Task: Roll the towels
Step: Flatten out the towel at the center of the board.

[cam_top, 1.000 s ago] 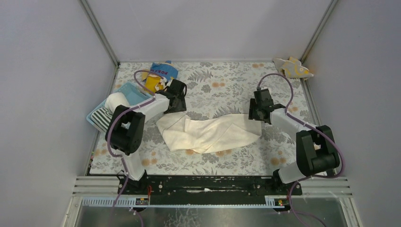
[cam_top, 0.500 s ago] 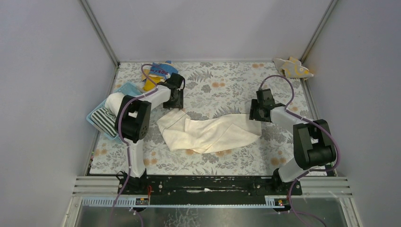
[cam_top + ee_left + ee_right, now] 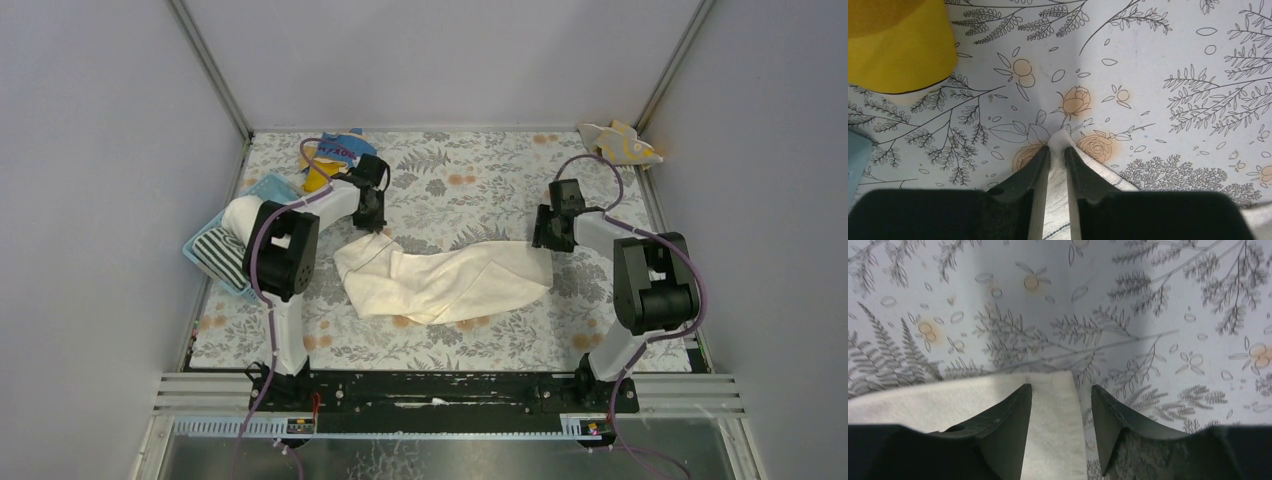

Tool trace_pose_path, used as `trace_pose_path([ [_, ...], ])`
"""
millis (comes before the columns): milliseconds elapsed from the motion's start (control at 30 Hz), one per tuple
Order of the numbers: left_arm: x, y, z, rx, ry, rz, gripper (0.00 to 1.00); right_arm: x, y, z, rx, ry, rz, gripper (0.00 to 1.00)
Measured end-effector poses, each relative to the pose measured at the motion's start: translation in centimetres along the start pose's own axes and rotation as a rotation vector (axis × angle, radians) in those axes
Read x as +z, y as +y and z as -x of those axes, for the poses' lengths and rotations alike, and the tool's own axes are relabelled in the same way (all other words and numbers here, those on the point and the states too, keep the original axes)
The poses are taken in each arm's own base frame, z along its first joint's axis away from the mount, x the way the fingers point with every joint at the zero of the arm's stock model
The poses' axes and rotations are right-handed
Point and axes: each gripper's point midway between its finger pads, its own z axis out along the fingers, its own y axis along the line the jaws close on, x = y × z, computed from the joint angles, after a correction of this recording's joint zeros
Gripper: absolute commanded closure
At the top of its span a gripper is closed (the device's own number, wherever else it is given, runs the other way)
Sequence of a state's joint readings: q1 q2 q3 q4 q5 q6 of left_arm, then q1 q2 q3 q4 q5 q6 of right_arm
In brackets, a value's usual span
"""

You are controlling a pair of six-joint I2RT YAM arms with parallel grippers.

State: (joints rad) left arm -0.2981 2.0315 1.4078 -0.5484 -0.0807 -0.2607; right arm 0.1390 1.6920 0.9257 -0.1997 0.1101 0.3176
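Cream towel [image 3: 440, 280] — left gripper [image 3: 1057, 149] pinching corner, right gripper [image 3: 1060, 388] straddling opposite edge.

We've got the long cream-white cloth towel [image 3: 440, 280] across the mid-surface [image 3: 470, 180]. Left of it, the light blue plastic basket [image 3: 278, 190] holds a rolled white towel [image 3: 243, 212] and a black-and-white striped towel [image 3: 218, 252]. The blue-and-yellow snack bag [image 3: 340, 150] is behind it, the beige yellow-marked towel [image 3: 620, 143] back right.

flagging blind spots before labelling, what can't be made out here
- Top view: the left arm covers part of the black-and-white striped towel in the light blue plastic basket.
- Top view: the print on the blue-and-yellow plastic snack bag is too small to read.
- Right wrist view: whether the open right gripper touches the cream-white cloth towel or hovers; its fingers hide contact.
- Left wrist view: a yellow object is cut off by the edge.
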Motion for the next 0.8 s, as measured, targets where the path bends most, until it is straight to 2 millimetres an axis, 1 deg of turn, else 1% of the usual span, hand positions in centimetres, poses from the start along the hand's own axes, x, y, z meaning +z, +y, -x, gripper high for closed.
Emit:
trace_pose_path([
  [100,0.0,-0.1,0.0,-0.023,0.004,-0.027,0.96,0.6,0.2,1.1,0.002,0.003,0.021,0.50],
  [133,0.0,-0.1,0.0,-0.030,0.006,-0.033,1.00,0.8,0.3,1.4,0.002,0.005,0.030,0.52],
  [167,0.0,-0.1,0.0,-0.036,0.007,-0.037,1.00,0.9,0.5,1.6,0.002,0.005,0.038,0.55],
  [267,0.0,0.0,0.0,-0.054,0.009,-0.048,1.00,1.2,0.6,2.0,-0.002,0.010,0.046,0.72],
  [367,-0.1,0.2,0.0,-0.071,0.008,-0.057,1.00,1.4,0.7,2.2,-0.012,0.019,0.051,0.92],
  [400,-0.2,0.4,-0.1,-0.077,0.008,-0.058,1.00,1.4,0.7,2.2,-0.016,0.021,0.051,0.98],
  [433,-0.3,0.6,-0.1,-0.084,0.009,-0.056,1.00,1.5,0.7,2.3,-0.014,0.020,0.050,1.00],
  [500,-0.5,1.3,-0.4,-0.097,0.016,-0.046,1.00,1.5,0.5,2.3,-0.009,0.022,0.047,1.00],
  [600,-1.2,2.8,-0.9,-0.124,0.031,-0.020,1.00,1.5,0.2,2.4,-0.002,0.022,0.041,1.00],
  [633,-1.5,3.3,-0.8,-0.134,0.029,-0.014,1.00,1.4,0.1,2.5,-0.001,0.022,0.037,1.00],
  [700,-2.9,4.2,-0.1,-0.160,0.002,-0.006,1.00,1.1,-0.7,2.4,0.005,0.032,0.012,0.99],
  [767,-4.7,4.9,1.1,-0.182,-0.051,-0.009,1.00,0.5,-1.4,2.5,0.018,0.030,-0.002,0.81],
  [800,-5.8,5.0,1.9,-0.191,-0.083,-0.014,1.00,0.1,-1.6,2.8,0.023,0.026,-0.004,0.79],
])
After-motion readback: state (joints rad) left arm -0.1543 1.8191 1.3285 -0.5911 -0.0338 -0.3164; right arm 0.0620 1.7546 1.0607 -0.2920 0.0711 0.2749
